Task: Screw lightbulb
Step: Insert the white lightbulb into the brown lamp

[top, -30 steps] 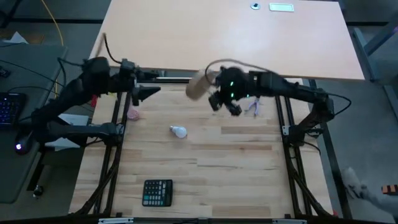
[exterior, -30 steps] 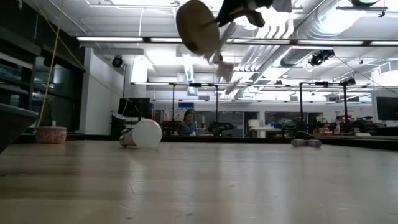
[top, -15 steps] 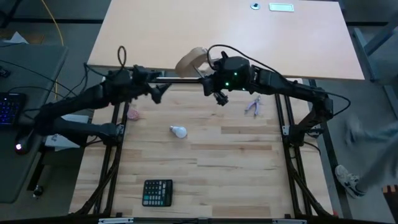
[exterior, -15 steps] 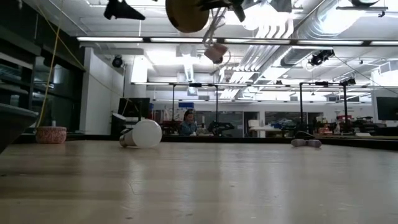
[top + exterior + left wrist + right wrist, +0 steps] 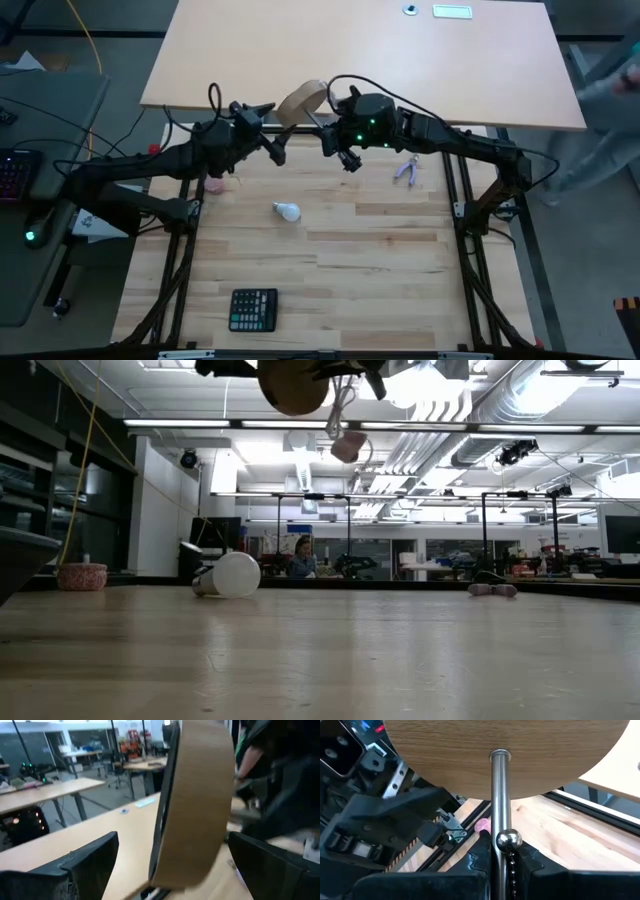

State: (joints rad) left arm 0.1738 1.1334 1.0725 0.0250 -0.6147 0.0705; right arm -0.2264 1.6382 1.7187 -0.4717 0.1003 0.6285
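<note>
Left arm (image 5: 150, 170): matte black jointed links, upper left of the high view; thin black cable looped above its wrist; small red mark near the middle of the arm.
Left gripper (image 5: 272, 148): two dark wedge-shaped fingers (image 5: 85, 862), flat-faced, matte black.
Right arm (image 5: 470, 150): matte black tubular links, upper right of the high view; black cable arching over the wrist.
Right wrist housing (image 5: 365, 115): rounded black casing with small green indicator lights.
Right gripper (image 5: 335, 150): dark fingers with moulded black bodies, as the right wrist view shows.
</note>
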